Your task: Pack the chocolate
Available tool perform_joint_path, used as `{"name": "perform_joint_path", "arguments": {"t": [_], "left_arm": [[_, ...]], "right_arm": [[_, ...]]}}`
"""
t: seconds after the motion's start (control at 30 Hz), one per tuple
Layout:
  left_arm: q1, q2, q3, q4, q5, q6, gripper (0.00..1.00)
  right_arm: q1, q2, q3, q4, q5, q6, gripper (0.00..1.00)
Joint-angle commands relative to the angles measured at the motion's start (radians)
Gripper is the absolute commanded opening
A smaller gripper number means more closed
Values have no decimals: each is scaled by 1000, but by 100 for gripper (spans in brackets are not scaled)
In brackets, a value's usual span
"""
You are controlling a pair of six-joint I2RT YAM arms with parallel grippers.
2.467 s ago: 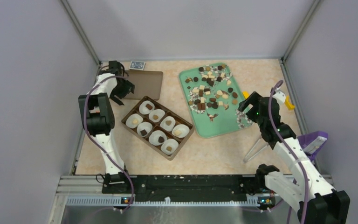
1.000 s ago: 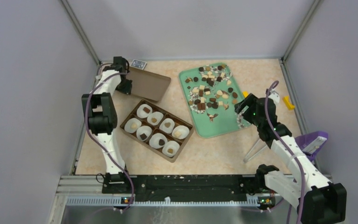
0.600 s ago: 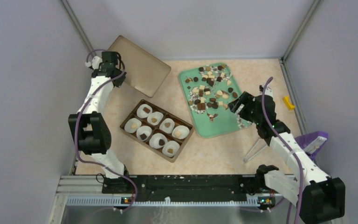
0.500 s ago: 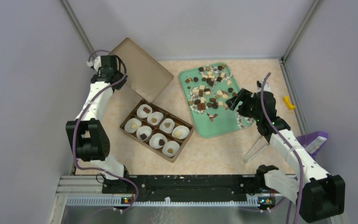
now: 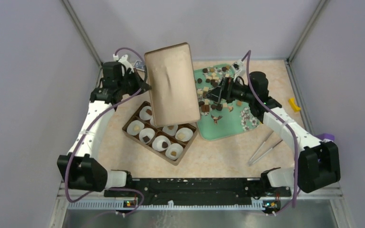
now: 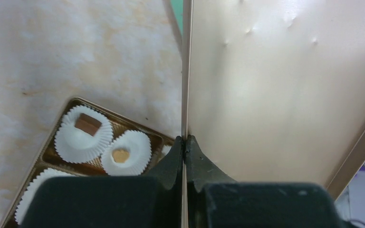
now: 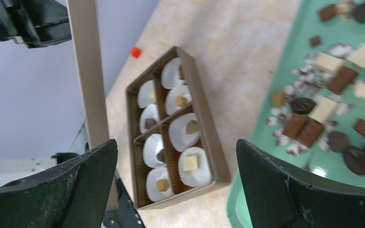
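My left hand (image 6: 184,145) pinches the lid (image 6: 285,85) tight. From above, the lid hides part of the box (image 5: 184,149); my right hand (image 7: 177,180), wide open, sees it whole.

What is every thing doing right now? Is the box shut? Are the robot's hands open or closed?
lid, off the box, held up in the air.
box, open, chocolates in its paper cups.
green tray, holding many loose chocolates.
left hand, shut on the lid's edge.
right hand, open, empty, above the green tray.
tongs, lying on the table.
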Motion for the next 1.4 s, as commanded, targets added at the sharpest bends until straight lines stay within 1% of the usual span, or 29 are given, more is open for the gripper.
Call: {"name": "perform_joint_path", "arguments": {"t": [0.0, 0.03, 0.1, 0.17, 0.27, 0.33, 0.53, 0.63, 0.7, 0.9, 0.97, 1.13, 1.27, 1.37], "left_arm": [[-10, -108, 7, -5, 188, 33, 0], [-10, -124, 10, -11, 191, 34, 0], [-10, -140, 11, -24, 178, 38, 0], [-11, -148, 12, -34, 177, 49, 0], [-10, -153, 13, -45, 211, 49, 0], [-11, -160, 6, -41, 232, 42, 0], [-11, -177, 7, -68, 190, 63, 0], [-10, -186, 17, -101, 182, 100, 0], [-10, -192, 29, -139, 153, 139, 0], [-10, -240, 8, -158, 164, 177, 0], [-10, -245, 0, -163, 155, 175, 0], [-10, -246, 1, -162, 184, 171, 0], [-10, -254, 15, -166, 188, 174, 0], [-10, -254, 15, -173, 179, 177, 0]], "right_arm": [[17, 23, 53, 162, -255, 41, 92], [24, 28, 52, 192, -296, 61, 92], [47, 26, 46, 237, -329, 90, 93], [62, 14, 25, 297, -328, 130, 93], [71, 5, -23, 456, -331, 238, 93], [84, 0, -36, 497, -324, 274, 93], [98, -34, -55, 459, -243, 267, 93], [81, -71, -44, 346, -137, 226, 93], [68, -98, -43, 295, -101, 211, 93], [61, -140, -45, 274, -46, 222, 94], [66, -145, -48, 291, -58, 236, 94], [144, -126, -47, 269, -55, 209, 94], [216, -88, -42, 290, -62, 200, 94], [271, -65, -2, 248, -58, 150, 94]]}}
